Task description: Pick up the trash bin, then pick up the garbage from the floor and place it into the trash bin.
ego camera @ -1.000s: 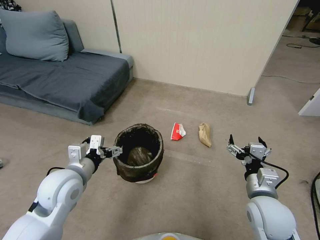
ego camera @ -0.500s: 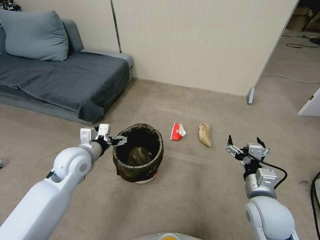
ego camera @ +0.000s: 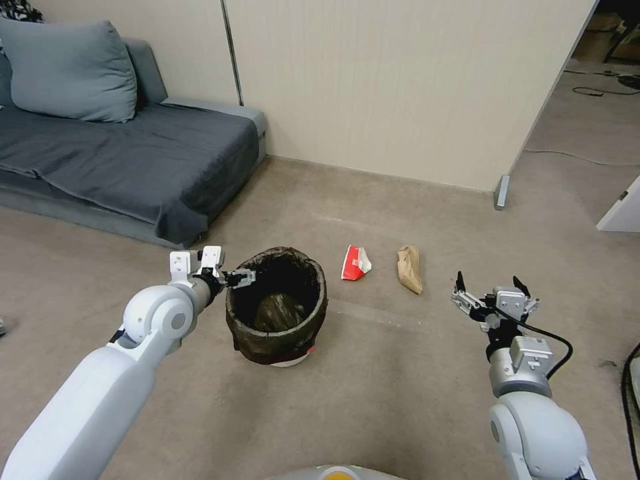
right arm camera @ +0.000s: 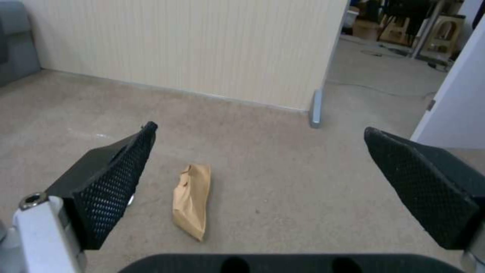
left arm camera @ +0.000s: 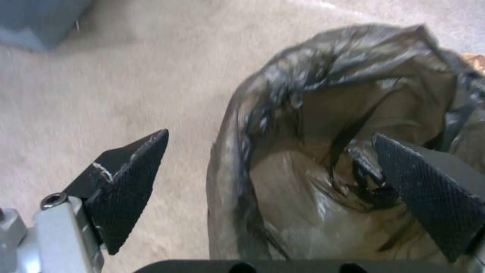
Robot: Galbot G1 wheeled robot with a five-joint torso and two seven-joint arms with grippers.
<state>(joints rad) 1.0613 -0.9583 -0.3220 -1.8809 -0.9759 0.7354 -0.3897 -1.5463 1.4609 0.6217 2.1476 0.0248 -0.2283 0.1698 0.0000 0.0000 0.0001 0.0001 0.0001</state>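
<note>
The trash bin (ego camera: 267,348) stands on the floor (ego camera: 400,373), its dark bag folded over the rim (left arm camera: 303,94). My left gripper (ego camera: 240,277) is open at the bin's left rim. In the left wrist view (left arm camera: 273,167) one finger (left arm camera: 126,182) is outside the rim and the other sits over the inside. Two pieces of garbage lie to the right of the bin: a crushed red-and-white paper cup (ego camera: 355,262) and a brown paper bag (ego camera: 409,268) (right arm camera: 192,201). My right gripper (ego camera: 490,290) (right arm camera: 257,170) hovers open and empty, nearer to me than the bag.
A grey sofa (ego camera: 133,153) with a cushion stands at the left. A beige partition wall (ego camera: 400,93) closes the back, its foot (ego camera: 502,192) on the carpet. A black cable (ego camera: 630,393) lies at the right edge. Open carpet lies in front of the bin.
My left arm has reached forward and to the right, bringing its open gripper from beside the bin up to the left rim. The right gripper has barely shifted.
</note>
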